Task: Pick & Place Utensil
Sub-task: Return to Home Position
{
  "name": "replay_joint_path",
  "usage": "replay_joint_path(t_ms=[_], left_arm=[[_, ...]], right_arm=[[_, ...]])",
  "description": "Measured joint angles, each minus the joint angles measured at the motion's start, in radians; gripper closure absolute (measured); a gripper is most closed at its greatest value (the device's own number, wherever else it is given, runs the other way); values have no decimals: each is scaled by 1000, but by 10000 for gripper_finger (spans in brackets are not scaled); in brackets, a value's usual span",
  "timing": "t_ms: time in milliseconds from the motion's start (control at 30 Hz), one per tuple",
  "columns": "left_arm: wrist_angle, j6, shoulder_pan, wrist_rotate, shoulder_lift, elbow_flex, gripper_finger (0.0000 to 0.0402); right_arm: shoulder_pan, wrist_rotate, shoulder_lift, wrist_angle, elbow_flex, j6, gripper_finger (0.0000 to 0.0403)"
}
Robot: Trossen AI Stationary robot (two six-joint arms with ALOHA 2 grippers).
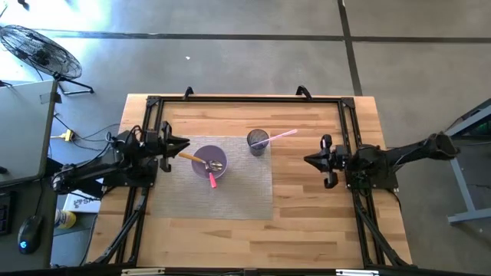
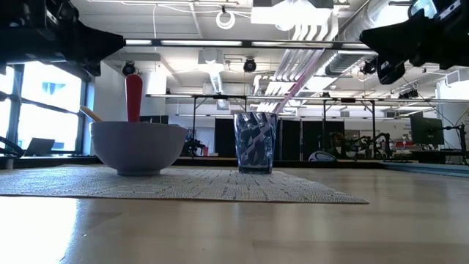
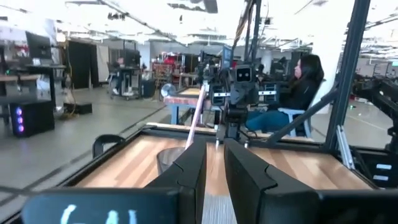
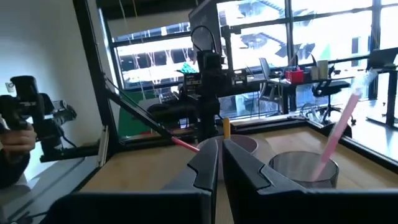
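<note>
A lilac bowl (image 1: 209, 162) (image 2: 138, 145) sits on a grey mat (image 1: 238, 192) and holds a wooden-handled utensil (image 1: 188, 157) and a pink-handled one (image 1: 212, 181), both leaning on its rim. Beside it stands a dark see-through cup (image 1: 258, 142) (image 2: 256, 143) (image 4: 303, 168). A long pink utensil (image 1: 281, 135) (image 4: 339, 134) leans out of it. My left gripper (image 1: 186, 144) (image 3: 215, 149) hovers slightly open above the mat's left edge, just left of the bowl. My right gripper (image 1: 307, 159) (image 4: 221, 149) hovers shut to the right of the mat and points at the bowl.
A black frame (image 1: 245, 100) runs around the wooden table top (image 1: 307, 230). Bare wood lies on the near side of the mat and between the mat and the right arm. A seated person (image 3: 298, 93) is in the room beyond the table.
</note>
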State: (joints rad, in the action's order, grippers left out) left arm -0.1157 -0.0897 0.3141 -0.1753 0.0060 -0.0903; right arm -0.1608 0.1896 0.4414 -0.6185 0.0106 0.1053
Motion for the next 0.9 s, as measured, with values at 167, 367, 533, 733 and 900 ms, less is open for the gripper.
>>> replay_joint_path(t_ms=[167,367,533,733,900], left_arm=[[-116,8,0,-25,1,64,347],[-29,-6,0,-58,1,73,348],[38,-95,-1,-10,1,74,383],[45,-142,-15,7,1,77,398],[45,-123,-94,65,1,78,400]], right_arm=[[70,-84,-126,144,-1,26,387],[78,-70,-140,225,-1,22,386],[78,-69,-139,248,-1,18,386],[78,-69,-139,250,-1,18,386],[78,-69,-139,250,-1,17,386]])
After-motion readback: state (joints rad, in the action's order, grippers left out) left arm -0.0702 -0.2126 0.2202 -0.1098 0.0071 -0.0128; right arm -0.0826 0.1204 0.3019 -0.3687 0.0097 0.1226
